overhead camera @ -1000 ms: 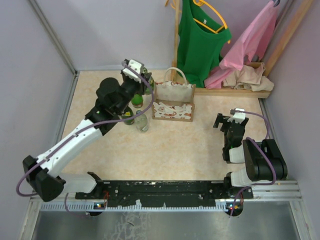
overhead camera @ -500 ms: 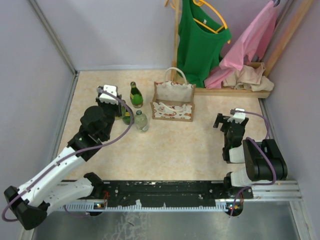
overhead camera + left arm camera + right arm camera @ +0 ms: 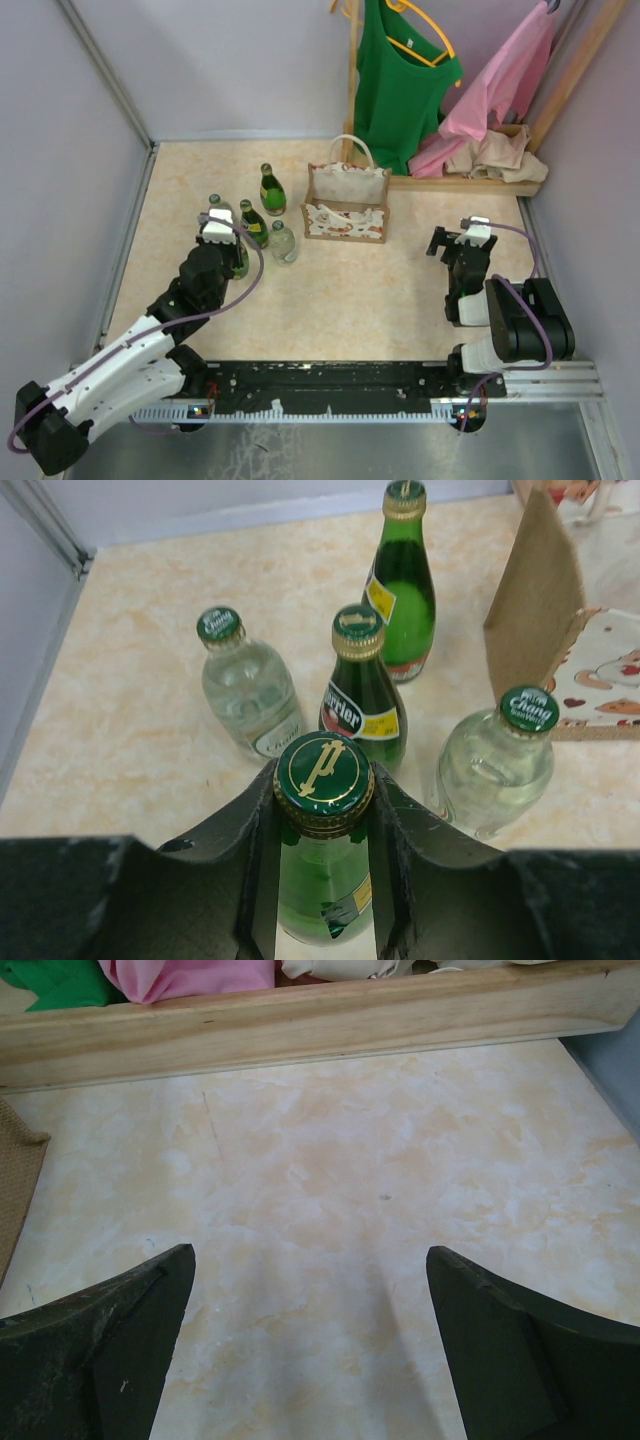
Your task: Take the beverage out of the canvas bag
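A green glass bottle, the beverage (image 3: pixel 322 880), with a gold-printed green cap, sits upright between the fingers of my left gripper (image 3: pixel 323 778), which is shut on its neck. Its base hangs close to the table; I cannot tell whether it touches. From above, my left gripper (image 3: pixel 222 238) is left of the canvas bag (image 3: pixel 347 205), a cream tote with white handles and a red print. The bag's brown side (image 3: pixel 530 600) shows in the left wrist view. My right gripper (image 3: pixel 310 1290) is open and empty over bare table, right of the bag (image 3: pixel 452 245).
Two green bottles (image 3: pixel 402 590) (image 3: pixel 360 695) and two clear green-capped ones (image 3: pixel 245 680) (image 3: pixel 495 765) stand just beyond the held bottle. A wooden clothes rack base (image 3: pixel 320 1020) with green and pink garments (image 3: pixel 405 70) lies at the back right. Walls close both sides.
My left arm has drawn back from beside the bag toward the near left, carrying the green bottle down next to the standing bottles. The right arm has not moved.
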Controlling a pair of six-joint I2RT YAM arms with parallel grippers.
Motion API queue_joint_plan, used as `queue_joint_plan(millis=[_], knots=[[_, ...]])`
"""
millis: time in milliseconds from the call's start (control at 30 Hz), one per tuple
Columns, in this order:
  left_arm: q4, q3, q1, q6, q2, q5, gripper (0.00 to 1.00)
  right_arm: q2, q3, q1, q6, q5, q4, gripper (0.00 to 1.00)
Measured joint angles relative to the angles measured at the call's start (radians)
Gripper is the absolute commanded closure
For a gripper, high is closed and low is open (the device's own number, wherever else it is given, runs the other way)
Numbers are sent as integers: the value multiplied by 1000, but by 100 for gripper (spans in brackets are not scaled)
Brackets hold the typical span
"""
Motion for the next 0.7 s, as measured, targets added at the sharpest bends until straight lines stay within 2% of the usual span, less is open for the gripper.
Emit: queue_joint_plan(millis=[133, 433, 700], knots=[[29, -62, 0, -23, 0, 0, 100, 0, 0, 0, 0, 0, 0, 1], [216, -211, 0, -36, -3, 16, 100, 0, 0, 0, 0, 0, 0, 1], [310, -226, 0, -49, 61, 18, 100, 0, 0, 0, 0, 0, 0, 1]])
